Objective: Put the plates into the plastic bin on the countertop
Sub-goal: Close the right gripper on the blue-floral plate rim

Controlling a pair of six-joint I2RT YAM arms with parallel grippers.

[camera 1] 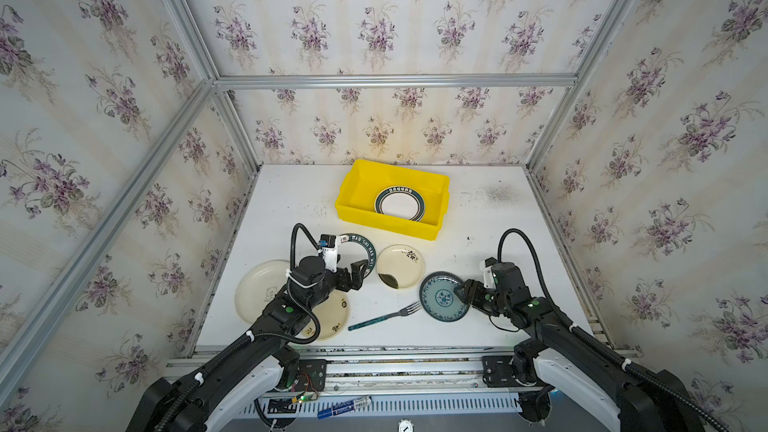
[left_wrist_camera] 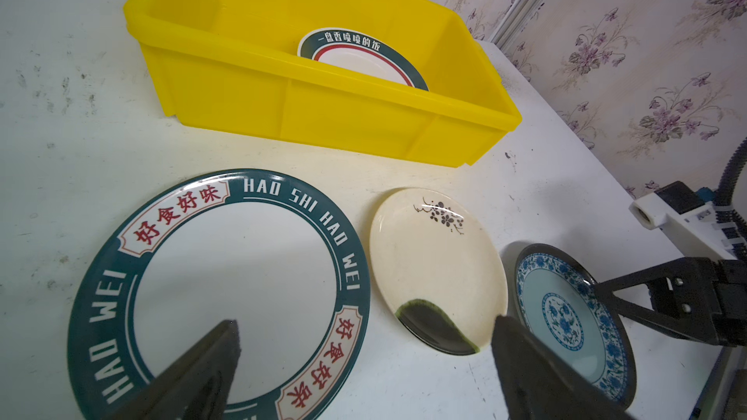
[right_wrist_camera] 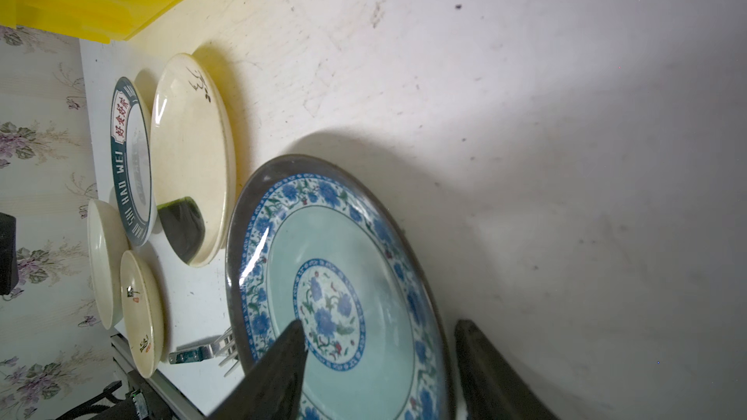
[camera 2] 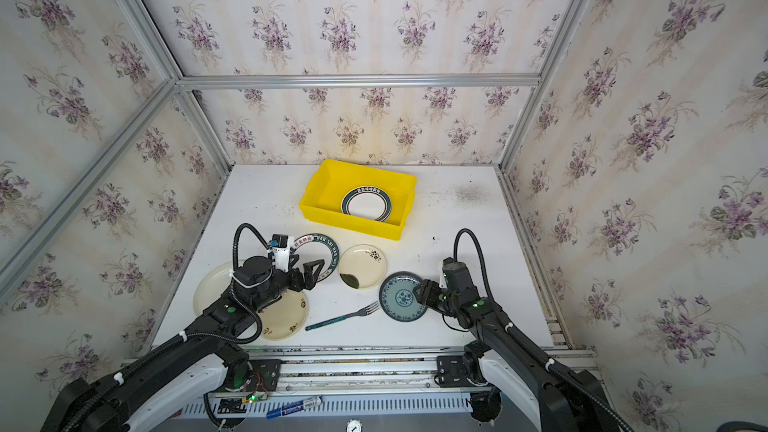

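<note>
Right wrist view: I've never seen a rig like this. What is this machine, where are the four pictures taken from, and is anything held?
Two robot arms work at a countertop. Two pictures look from overhead; one camera rides on each wrist. A yellow bin holds one teal-rimmed plate. On the countertop lie a teal-rimmed HAO WEI plate, a cream blossom plate, a blue floral plate, two cream plates and a fork. The left arm's fingers hang open above the HAO WEI plate. The right arm's fingers straddle the blue floral plate's rim, apart; nothing is gripped.
</note>
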